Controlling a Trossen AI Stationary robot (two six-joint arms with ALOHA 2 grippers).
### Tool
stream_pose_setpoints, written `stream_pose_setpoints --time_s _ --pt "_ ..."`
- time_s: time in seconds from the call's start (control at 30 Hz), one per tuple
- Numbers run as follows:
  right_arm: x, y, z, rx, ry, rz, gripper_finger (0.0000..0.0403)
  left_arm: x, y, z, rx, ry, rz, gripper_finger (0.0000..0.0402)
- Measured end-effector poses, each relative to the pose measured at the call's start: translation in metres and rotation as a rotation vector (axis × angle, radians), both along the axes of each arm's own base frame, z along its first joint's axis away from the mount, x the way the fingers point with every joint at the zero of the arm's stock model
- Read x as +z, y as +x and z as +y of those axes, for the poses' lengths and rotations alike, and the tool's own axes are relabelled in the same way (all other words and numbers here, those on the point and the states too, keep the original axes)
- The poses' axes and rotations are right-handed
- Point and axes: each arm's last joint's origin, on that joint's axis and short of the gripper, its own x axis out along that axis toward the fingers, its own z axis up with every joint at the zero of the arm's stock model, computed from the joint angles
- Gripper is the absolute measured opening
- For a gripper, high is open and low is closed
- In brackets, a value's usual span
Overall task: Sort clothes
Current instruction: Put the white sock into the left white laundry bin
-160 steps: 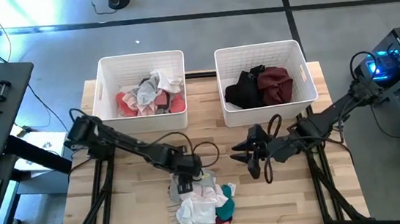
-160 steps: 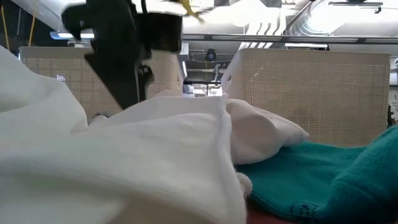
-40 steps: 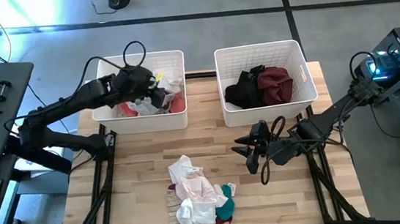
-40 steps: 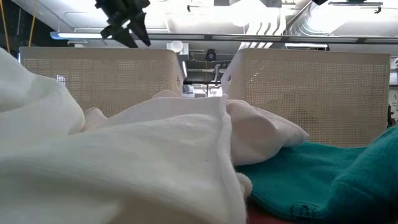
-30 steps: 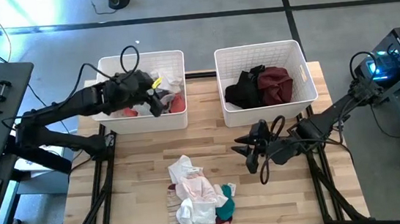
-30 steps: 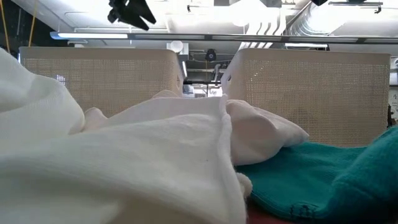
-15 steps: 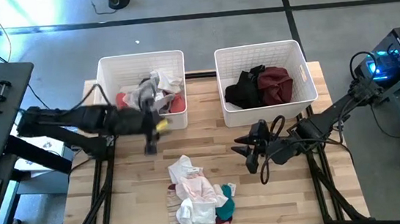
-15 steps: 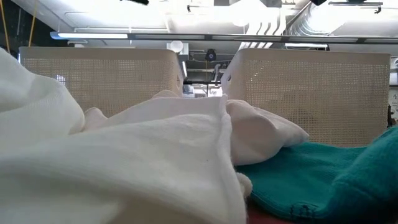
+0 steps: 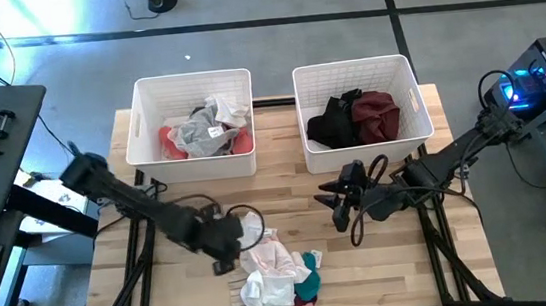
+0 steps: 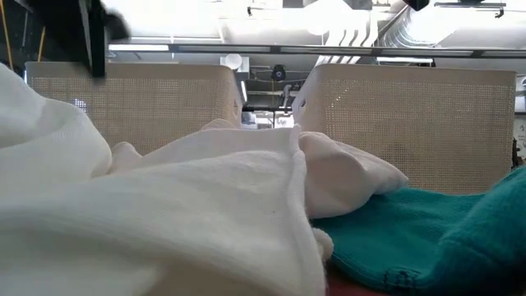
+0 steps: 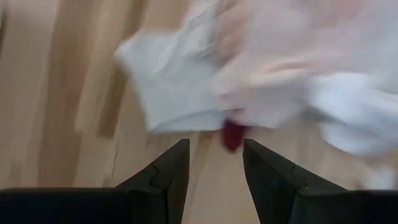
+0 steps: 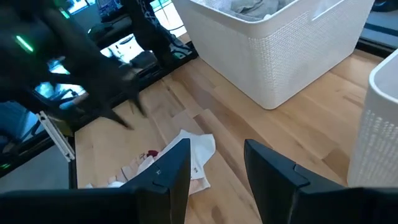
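Observation:
A pile of small clothes (image 9: pixel 276 270) in white, pink and teal lies on the wooden table near its front edge. My left gripper (image 9: pixel 227 257) is open and empty just left of the pile. In the left wrist view (image 11: pixel 214 163) its fingers stand short of the white and pink cloth (image 11: pixel 249 74). The low view shows white cloth (image 10: pixel 164 214) and teal cloth (image 10: pixel 427 238) close up. My right gripper (image 9: pixel 334 205) waits open and empty right of the pile, above the table.
Two white slatted baskets stand at the back. The left basket (image 9: pixel 145 125) holds coral, grey and white clothes. The right basket (image 9: pixel 410 90) holds black and maroon clothes. Bare wood lies between the baskets and the pile.
My left gripper has swung from over the left basket toward the table's near edge and down, and now stands beside the left side of the pile. A grey garment lies on top in the left basket. The pile has not moved.

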Motion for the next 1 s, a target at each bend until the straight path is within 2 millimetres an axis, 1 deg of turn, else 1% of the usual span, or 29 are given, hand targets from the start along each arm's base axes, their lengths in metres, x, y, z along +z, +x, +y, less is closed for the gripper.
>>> stream_pose_setpoints --time_s 0.1,0.2,0.3,0.4,0.5,0.57,0.63,0.73,0.77,0.87,0.9,1.0 --pt "0.000 0.000 0.000 0.002 0.001 0.001 0.0138 -0.030 0.009 0.004 0.215 0.016 0.089 0.0139" --pt "0.000 0.000 0.000 0.002 0.002 0.000 0.0138 -0.059 0.017 0.013 0.325 0.021 0.133 0.0143" --pt "0.001 0.000 0.000 0.002 0.009 -0.007 0.0138 -0.081 0.027 0.023 0.371 0.045 0.146 0.0145" --pt "0.001 0.001 0.001 0.007 0.017 -0.013 0.0138 -0.098 0.037 0.034 0.412 0.055 0.131 0.0145" --pt "0.001 0.001 0.001 -0.003 0.037 -0.019 0.0138 -0.109 0.045 0.043 0.361 0.018 0.140 0.0138" --pt "0.001 0.001 0.001 -0.004 0.047 -0.020 0.0138 -0.113 0.048 0.048 0.328 0.007 0.166 0.0120" --pt "0.001 0.001 0.001 -0.001 0.051 -0.018 0.0138 -0.114 0.050 0.051 0.296 0.014 0.173 0.0088" --pt "0.001 0.000 0.001 0.000 0.048 -0.015 0.0138 -0.110 0.052 0.056 0.255 0.016 0.161 0.0023" --pt "0.001 0.000 0.001 0.003 0.042 -0.012 0.0138 -0.107 0.053 0.056 0.244 0.015 0.153 0.0013" --pt "0.000 0.000 0.001 0.011 0.027 -0.004 0.0138 -0.096 0.053 0.059 0.228 0.023 0.131 0.0014" --pt "0.000 0.000 0.001 0.016 0.016 -0.001 0.0138 -0.088 0.053 0.059 0.218 0.019 0.107 0.0012" --pt "0.000 0.000 0.001 0.026 -0.002 0.005 0.0138 -0.052 0.056 0.058 0.183 -0.003 -0.027 0.0004"
